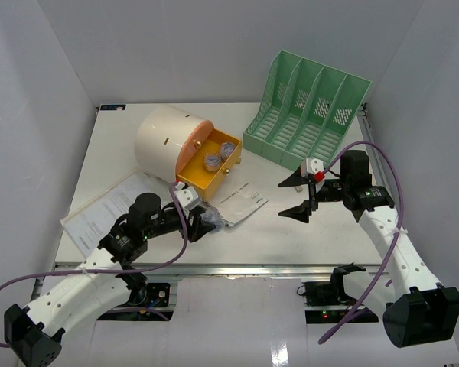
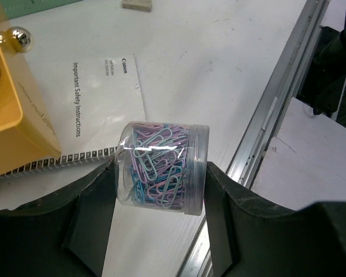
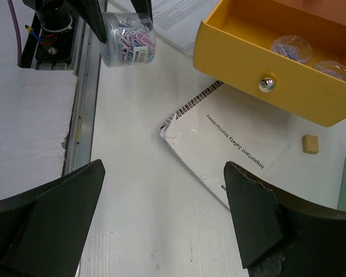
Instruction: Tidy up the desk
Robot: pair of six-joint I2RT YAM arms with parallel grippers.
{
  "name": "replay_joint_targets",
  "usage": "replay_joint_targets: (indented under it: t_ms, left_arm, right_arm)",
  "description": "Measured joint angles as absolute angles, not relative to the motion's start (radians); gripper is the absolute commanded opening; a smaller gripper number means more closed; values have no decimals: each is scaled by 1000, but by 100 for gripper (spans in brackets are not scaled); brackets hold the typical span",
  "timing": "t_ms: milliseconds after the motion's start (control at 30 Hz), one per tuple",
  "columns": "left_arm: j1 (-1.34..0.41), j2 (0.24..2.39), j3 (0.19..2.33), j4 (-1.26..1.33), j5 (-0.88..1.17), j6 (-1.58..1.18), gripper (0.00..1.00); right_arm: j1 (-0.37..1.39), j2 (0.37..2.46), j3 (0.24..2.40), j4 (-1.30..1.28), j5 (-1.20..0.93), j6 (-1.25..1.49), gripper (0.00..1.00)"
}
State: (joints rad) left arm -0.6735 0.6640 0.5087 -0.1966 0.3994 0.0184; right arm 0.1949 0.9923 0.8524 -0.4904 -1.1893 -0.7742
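Now: large flat white desk (image 1: pixel 283 233) spread under both arms, rigid, fixed, not for lifting. Left gripper (image 2: pixel 158 196) clamped on clear plastic jar of pastel paper clips (image 2: pixel 161 167), tipped sideways nr front metal rail (image 1: pixel 252 269). Prob. light, stiff, slick; best gripped across round wall. Right gripper (image 1: pixel 297 199) wide open, empty, mid-desk. Nearby: open yellow drawer (image 3: pixel 242 66) w/ similar jars, cream cylindrical box (image 1: pixel 164 141), mint-green file rack (image 1: pixel 306 111), white safety booklet (image 3: pixel 230 150). Drawer front wall in way.

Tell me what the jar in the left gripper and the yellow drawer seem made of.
The jar looks like clear glossy plastic: paper clips show through its wall. The yellow drawer looks matte, perhaps painted wood or plastic; its knob shines like metal.
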Motion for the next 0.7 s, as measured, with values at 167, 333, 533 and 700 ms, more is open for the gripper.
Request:
replay_joint_targets:
  t_ms: [167,333,533,700]
  left_arm:
    - [-676,731,623,-235,384,60,0]
    - [-676,847,835,-202,217,110,0]
    - [-676,1012,947,-153,45,168,0]
    - [-676,1138,948,-176,-90,209,0]
  right_arm:
    - [190,1000,852,-491,-1189,-774,90]
    - [189,1003,852,-490,-1185,-775,90]
    - [183,1003,852,-490,-1181,-774,90]
    - [183,1003,852,-490,-1181,-774,90]
